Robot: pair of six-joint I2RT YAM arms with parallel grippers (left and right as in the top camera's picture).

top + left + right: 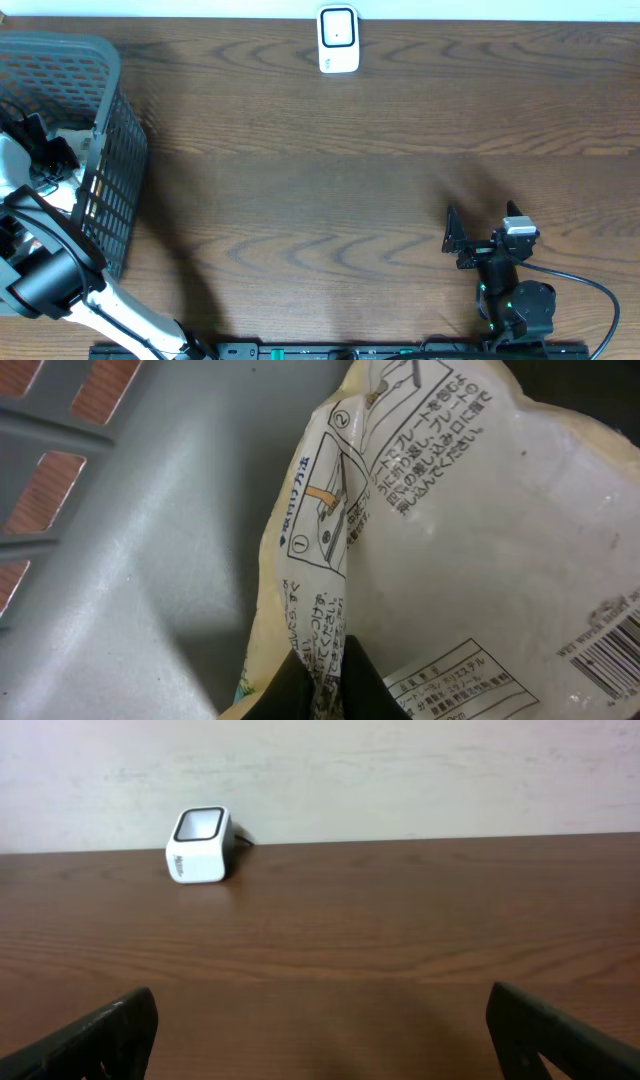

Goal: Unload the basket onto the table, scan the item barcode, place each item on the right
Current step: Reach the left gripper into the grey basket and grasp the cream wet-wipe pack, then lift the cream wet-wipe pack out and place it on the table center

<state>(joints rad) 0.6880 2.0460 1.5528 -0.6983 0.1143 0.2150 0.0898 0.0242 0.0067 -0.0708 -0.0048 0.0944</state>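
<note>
The item is a pale plastic package (450,550) printed with Japanese text, lying inside the grey basket (150,560). Its barcode (612,652) shows at the right edge of the left wrist view. My left gripper (328,662) is shut on a raised fold of this package, the black fingers (290,690) pinching it from both sides. From overhead, the left gripper (45,150) reaches down into the basket (112,150). The white barcode scanner (338,40) stands at the far middle of the table. My right gripper (455,240) rests open near the front right, holding nothing.
In the right wrist view the scanner (200,844) stands far left against a pale wall, with brown tabletop (360,940) between it and the open right gripper (320,1030). The basket wall (125,190) rises beside the left arm.
</note>
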